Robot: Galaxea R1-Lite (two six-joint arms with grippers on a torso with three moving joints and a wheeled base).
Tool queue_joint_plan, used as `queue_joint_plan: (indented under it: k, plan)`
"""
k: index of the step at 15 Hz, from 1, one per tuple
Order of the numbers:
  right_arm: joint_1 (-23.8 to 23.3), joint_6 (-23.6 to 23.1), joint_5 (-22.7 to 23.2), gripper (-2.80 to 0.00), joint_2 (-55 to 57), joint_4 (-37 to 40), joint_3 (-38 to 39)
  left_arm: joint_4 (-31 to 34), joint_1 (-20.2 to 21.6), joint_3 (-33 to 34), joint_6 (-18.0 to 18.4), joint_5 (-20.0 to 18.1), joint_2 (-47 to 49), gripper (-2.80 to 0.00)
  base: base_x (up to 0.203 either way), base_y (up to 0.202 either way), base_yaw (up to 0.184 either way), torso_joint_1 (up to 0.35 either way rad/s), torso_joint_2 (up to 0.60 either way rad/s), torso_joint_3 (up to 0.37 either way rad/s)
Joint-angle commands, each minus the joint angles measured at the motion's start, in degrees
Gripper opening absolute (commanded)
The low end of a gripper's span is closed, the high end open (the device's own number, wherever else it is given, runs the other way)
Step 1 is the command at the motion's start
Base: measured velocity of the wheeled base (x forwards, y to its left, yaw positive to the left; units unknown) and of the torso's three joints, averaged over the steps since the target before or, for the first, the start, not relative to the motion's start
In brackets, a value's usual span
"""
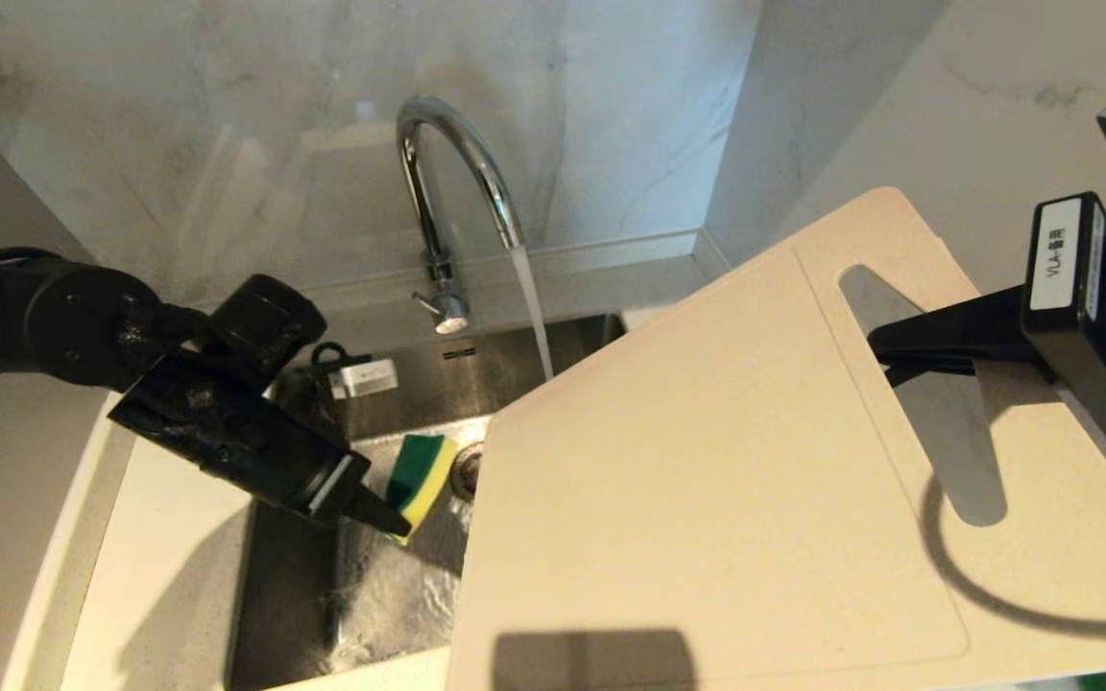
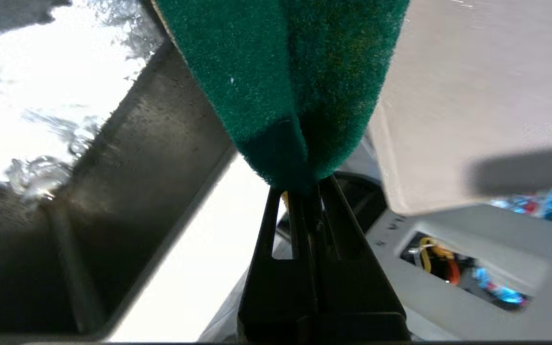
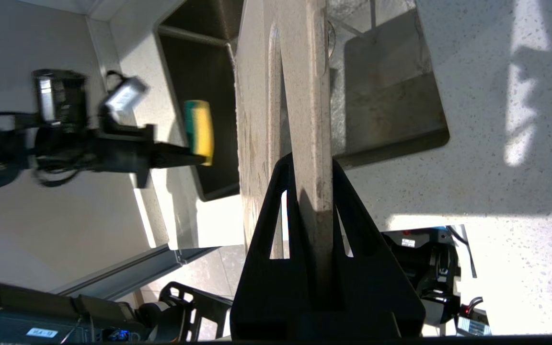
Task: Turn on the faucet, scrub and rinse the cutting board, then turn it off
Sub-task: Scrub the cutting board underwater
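Reaching from left over sink point(image 1: 399, 384), left gripper point(image 1: 390, 518) pinching sponge point(image 1: 421, 470) beside cutting board point(image 1: 707, 461); right gripper point(image 3: 304, 191) clamping board's handle edge, tilted under running faucet point(image 1: 457, 163).

Both robot arms were black. The left gripper point(image 1: 390, 518) had a chunky black body with a thin white stripe near its pointed tip, and a thin black cable looped by its wrist. The right gripper point(image 1: 884, 355) had a boxy black body with a white label. Its flat black fingers point(image 3: 266, 225) had long slots cut through them.
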Motion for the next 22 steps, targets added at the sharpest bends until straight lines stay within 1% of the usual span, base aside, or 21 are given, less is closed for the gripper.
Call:
queue_joint_plan:
  k: [1,2,3,4,5,6,10,12,14,17,20,21,22]
  plan:
    - [-0.04,0.23,-0.06,-2.80,-0.09,0.45,0.78,-0.01,1.44,0.42,-3.27,-0.99,-6.68,-2.80,0.000,0.000,0.000,0.000,0.00,0.000]
    - [-0.06,0.07,-0.11,-2.80,-0.29,0.32,1.33,-0.02,1.41,-0.86,-5.52,-0.66,-9.16,-2.80,0.000,0.000,0.000,0.000,0.00,0.000]
    - [0.02,-0.04,-0.11,-2.80,-0.29,0.32,1.34,0.03,1.23,-2.00,-6.93,0.42,-11.40,-2.80,0.000,0.000,0.000,0.000,0.00,0.000]
    - [0.02,-0.20,-0.11,-2.80,-0.10,0.32,1.34,0.03,1.09,-2.99,-7.66,3.13,-13.02,-2.80,0.000,0.000,0.000,0.000,0.00,0.000]
    - [0.00,-0.28,-0.20,-2.80,0.08,0.29,1.25,0.02,1.03,-4.06,-7.95,6.22,-13.89,-2.80,0.000,0.000,0.000,0.000,0.00,0.000]
    - [0.01,-0.28,-0.31,-2.80,0.54,0.23,1.25,0.02,1.02,-5.05,-7.99,8.01,-14.40,-2.80,0.000,0.000,0.000,0.000,0.00,0.000]
    - [-0.02,-0.11,-0.37,-2.80,2.18,0.17,1.21,0.13,1.01,-11.69,-8.02,12.90,-14.06,-2.80,0.000,0.000,0.000,0.000,0.00,0.000]
    - [-0.06,0.06,-0.37,-2.80,3.74,-0.12,1.13,0.96,1.01,-15.88,-8.03,13.84,-14.00,-2.80,0.000,0.000,0.000,0.000,0.00,0.000]
    - [-0.06,0.35,-0.38,-2.80,5.34,-1.43,1.32,3.54,1.05,-18.60,-8.18,13.93,-14.23,-2.80,0.000,0.000,0.000,0.000,0.00,0.000]
    - [-0.06,0.58,-0.87,-2.80,8.99,-5.30,1.18,4.68,1.10,-19.12,-8.10,13.93,-15.37,-2.80,0.000,0.000,0.000,0.000,0.00,0.000]
    - [-0.06,1.16,-6.18,-2.80,15.91,-16.09,0.17,5.28,1.10,-19.04,-8.20,15.15,-16.38,-2.80,0.000,0.000,0.000,0.000,0.00,0.000]
    - [-0.04,2.26,-7.74,-2.80,18.39,-18.67,-2.19,5.30,1.10,-18.92,-8.20,15.16,-16.62,-2.80,0.000,0.000,0.000,0.000,0.00,0.000]
    - [-0.02,3.98,-8.37,-2.80,20.18,-19.15,-6.23,5.33,1.10,-18.57,-8.29,15.16,-16.76,-2.80,0.000,0.000,0.000,0.000,0.00,0.000]
